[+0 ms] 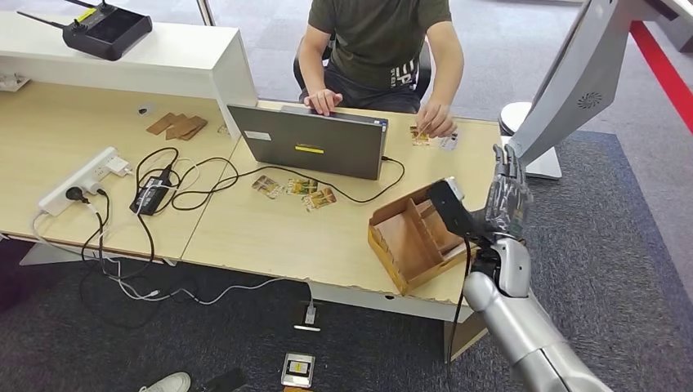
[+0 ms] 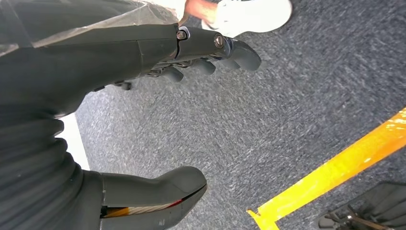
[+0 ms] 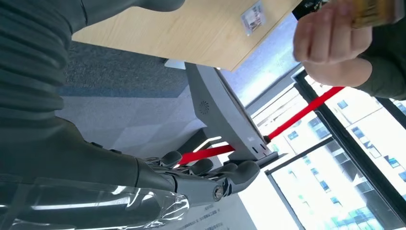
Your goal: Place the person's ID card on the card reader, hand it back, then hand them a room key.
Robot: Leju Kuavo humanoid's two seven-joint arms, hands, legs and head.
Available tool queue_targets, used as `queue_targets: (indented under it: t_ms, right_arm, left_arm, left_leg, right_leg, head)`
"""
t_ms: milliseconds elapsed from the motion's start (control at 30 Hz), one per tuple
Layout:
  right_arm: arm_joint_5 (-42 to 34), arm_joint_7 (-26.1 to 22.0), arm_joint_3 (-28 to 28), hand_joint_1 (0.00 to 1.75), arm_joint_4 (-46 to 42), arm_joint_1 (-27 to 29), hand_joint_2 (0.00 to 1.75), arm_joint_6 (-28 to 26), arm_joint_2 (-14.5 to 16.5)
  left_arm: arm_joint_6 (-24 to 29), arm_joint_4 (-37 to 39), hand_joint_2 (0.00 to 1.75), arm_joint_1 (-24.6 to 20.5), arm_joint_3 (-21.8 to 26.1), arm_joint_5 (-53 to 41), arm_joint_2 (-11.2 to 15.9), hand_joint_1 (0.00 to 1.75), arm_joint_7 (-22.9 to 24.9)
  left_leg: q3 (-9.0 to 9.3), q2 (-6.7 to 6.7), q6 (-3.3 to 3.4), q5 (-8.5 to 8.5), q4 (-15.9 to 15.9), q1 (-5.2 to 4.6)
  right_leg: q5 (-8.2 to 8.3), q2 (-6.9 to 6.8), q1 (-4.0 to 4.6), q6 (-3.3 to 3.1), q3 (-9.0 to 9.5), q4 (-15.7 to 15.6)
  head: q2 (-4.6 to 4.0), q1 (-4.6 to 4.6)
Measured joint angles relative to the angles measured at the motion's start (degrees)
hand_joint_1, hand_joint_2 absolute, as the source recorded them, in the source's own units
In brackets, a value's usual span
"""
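Here, reading across the desk, the laptop (image 1: 315,140) sits in front of the person, whose hand (image 1: 435,121) rests on the ID card (image 1: 422,136) near the desk's far right corner, with another small card (image 1: 448,142) just beside it. Nearer the robot stands the wooden tray (image 1: 409,241). The step in hand looks like receiving the card: the right hand (image 1: 508,192) should likely reach forward and present a steady pinch, letting the person offer it. That hand hovers raised beside the tray, fingers spread, holding nothing. The left hand (image 2: 191,60) hangs over carpet, fingers apart, empty.
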Motion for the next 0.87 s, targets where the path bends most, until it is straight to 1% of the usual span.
queue_targets:
  t_ms: [33,100,200,267,333,367,400,467,500,600,633,667,700,733,833,867]
  right_arm:
    - [-0.28,-1.78,-1.66,0.0,-1.04,1.31,1.75,-0.08,-0.39]
    - [-1.78,-7.09,-6.13,0.0,-3.28,4.37,1.75,-0.15,-0.71]
    - [-8.17,-16.23,-14.61,0.0,-5.26,8.51,1.75,-0.2,-0.63]
    - [-16.48,-20.26,-20.34,0.0,-5.2,10.65,1.75,-0.2,-0.8]
    - [-28.56,-23.46,-25.78,0.0,-3.79,12.65,1.75,0.17,-1.37]
    - [-35.21,-24.59,-27.93,0.0,-2.44,13.52,1.75,1.18,-1.8]
    - [-42.38,-25.35,-29.73,0.0,-0.39,14.26,1.75,3.32,-2.36]
    - [-54.83,-25.83,-32.25,0.0,5.08,15.8,1.75,10.82,-3.52]
    - [-59.89,-25.86,-33.25,0.0,8.1,16.76,1.75,15.59,-3.99]
    - [-72.72,-25.25,-36.2,0.0,15.95,20.5,1.75,30.42,-4.41]
    - [-76.56,-25.02,-37.4,0.0,18.26,21.84,1.75,34.44,-4.3]
    - [-79.32,-24.93,-38.6,0.0,20.38,23.15,1.75,36.94,-4.11]
    - [-81.04,-24.66,-39.75,0.0,22.4,24.48,1.75,37.93,-3.81]
    - [-81.71,-23.96,-40.74,0.0,24.4,25.78,1.75,37.32,-3.41]
    - [-80.61,-19.28,-42.63,0.0,29.54,29.53,1.75,31.51,-1.82]
    - [-80.35,-18.31,-42.85,0.0,30.31,30.1,1.75,30.48,-1.54]
  left_arm:
    - [0.19,0.01,1.75,0.26,0.22,0.09,0.09,0.0,-0.01]
    - [0.8,0.01,1.75,0.97,0.64,0.44,0.31,0.0,-0.23]
    - [2.09,0.01,1.75,2.46,1.29,1.36,0.7,0.0,-1.15]
    - [3.02,0.01,1.75,3.68,1.89,2.59,1.1,0.0,-2.09]
    - [3.79,0.03,1.75,5.08,2.5,4.25,1.7,0.0,-3.46]
    - [4.03,0.07,1.75,5.79,2.73,5.1,2.07,0.0,-4.23]
    - [4.2,0.13,1.75,6.49,2.96,5.96,2.47,0.0,-5.03]
    - [4.4,0.26,1.75,7.71,3.32,7.49,3.19,0.0,-6.34]
    - [4.5,0.31,1.75,8.24,3.47,8.18,3.5,0.0,-6.77]
    - [4.82,0.42,1.75,9.28,3.63,9.89,4.23,0.0,-7.15]
    - [4.86,0.44,1.75,9.47,3.63,10.39,4.48,0.0,-7.17]
    - [4.79,0.44,1.75,9.62,3.64,10.93,4.78,0.0,-7.19]
    - [4.6,0.44,1.75,9.75,3.64,11.52,5.16,0.0,-7.19]
    - [4.22,0.44,1.75,9.86,3.65,12.19,5.67,0.0,-7.19]
    - [2.75,0.45,1.75,9.94,3.65,13.86,7.44,0.0,-7.25]
    - [2.54,0.45,1.75,9.94,3.65,14.07,7.74,0.0,-7.26]
  left_leg:
    - [0.0,0.0,0.0,-0.01,0.0,0.0]
    - [0.0,-0.01,0.0,-0.03,0.0,0.0]
    - [0.0,-0.03,0.01,-0.05,0.0,0.01]
    - [0.01,-0.04,0.03,-0.07,0.0,0.01]
    - [0.01,-0.04,0.04,-0.09,-0.01,0.0]
    - [0.01,-0.04,0.04,-0.12,-0.01,-0.01]
    - [0.03,-0.02,0.04,-0.14,-0.01,-0.02]
    - [0.08,-0.01,0.06,-0.19,-0.01,-0.02]
    - [0.09,-0.01,0.07,-0.2,-0.01,-0.02]
    - [0.08,-0.08,0.08,-0.23,-0.01,-0.01]
    - [0.09,-0.12,0.07,-0.25,-0.01,0.0]
    - [0.09,-0.16,0.04,-0.28,-0.01,0.03]
    - [0.1,-0.17,0.0,-0.31,-0.01,0.07]
    - [0.12,-0.17,-0.05,-0.35,-0.02,0.12]
    - [0.15,-0.14,-0.14,-0.44,-0.04,0.2]
    - [0.15,-0.14,-0.15,-0.46,-0.04,0.2]
  right_leg:
    - [0.0,0.0,0.0,0.0,0.0,0.0]
    - [-0.01,0.0,0.0,0.0,0.0,-0.01]
    - [-0.06,0.0,0.0,0.01,0.0,-0.01]
    - [-0.09,-0.01,0.01,0.03,0.01,-0.03]
    - [-0.12,-0.02,0.01,0.06,0.04,-0.05]
    - [-0.13,0.0,0.02,0.07,0.04,-0.05]
    - [-0.13,0.02,0.02,0.07,0.05,-0.06]
    - [-0.14,0.06,0.02,0.09,0.08,-0.09]
    - [-0.15,0.05,0.02,0.11,0.08,-0.1]
    - [-0.24,-0.01,0.01,0.11,0.07,-0.1]
    - [-0.28,-0.05,0.02,0.09,0.08,-0.09]
    - [-0.32,-0.08,0.05,0.07,0.11,-0.08]
    - [-0.36,-0.1,0.09,0.02,0.14,-0.07]
    - [-0.39,-0.11,0.13,-0.02,0.18,-0.07]
    - [-0.48,-0.08,0.2,-0.15,0.23,-0.02]
    - [-0.49,-0.07,0.21,-0.18,0.22,-0.01]
  head:
    - [0.0,-0.01]
    - [0.0,-0.02]
    - [0.0,-0.03]
    - [0.0,-0.02]
    - [0.0,0.0]
    - [0.0,0.0]
    - [0.0,-0.01]
    - [0.0,0.01]
    - [0.0,0.0]
    - [0.0,-0.02]
    - [0.0,-0.02]
    - [0.0,-0.01]
    - [0.0,-0.01]
    - [0.0,0.01]
    - [0.0,-0.01]
    - [0.0,-0.02]
